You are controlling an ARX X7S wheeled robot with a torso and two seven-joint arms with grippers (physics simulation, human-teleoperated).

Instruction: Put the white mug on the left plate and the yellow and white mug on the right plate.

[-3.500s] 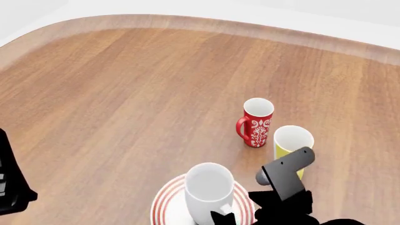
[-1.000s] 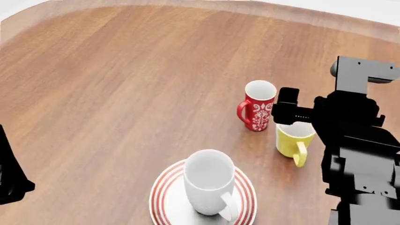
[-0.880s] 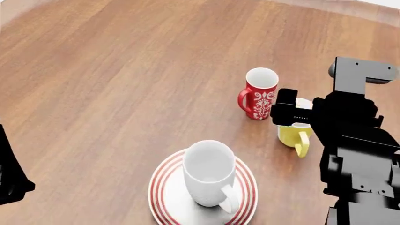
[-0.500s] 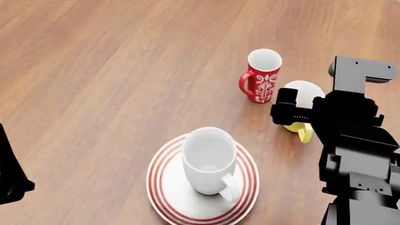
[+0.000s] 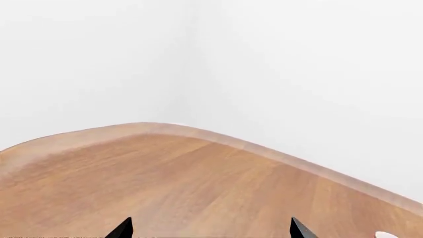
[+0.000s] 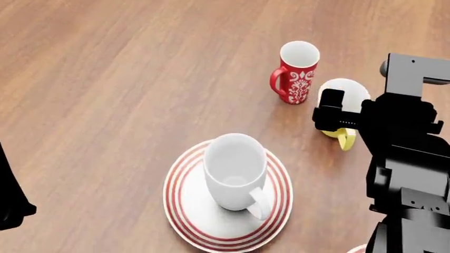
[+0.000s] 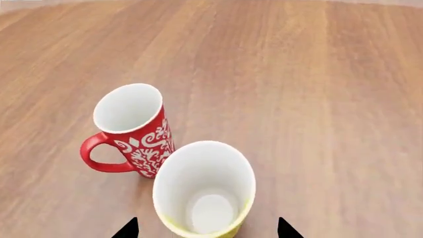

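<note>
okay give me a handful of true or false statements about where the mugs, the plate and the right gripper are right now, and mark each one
1. The white mug stands upright on the left plate. True.
2. The yellow and white mug is lying on its side. False: it stands upright on the table, its open mouth up.
3. The red mug stands on a plate. False: it stands on the bare wood, beside the yellow and white mug.
4. The right gripper has its fingertips apart, one on each side of the yellow and white mug. True.
5. The red mug's handle faces the yellow and white mug. False: it faces away from it.
</note>
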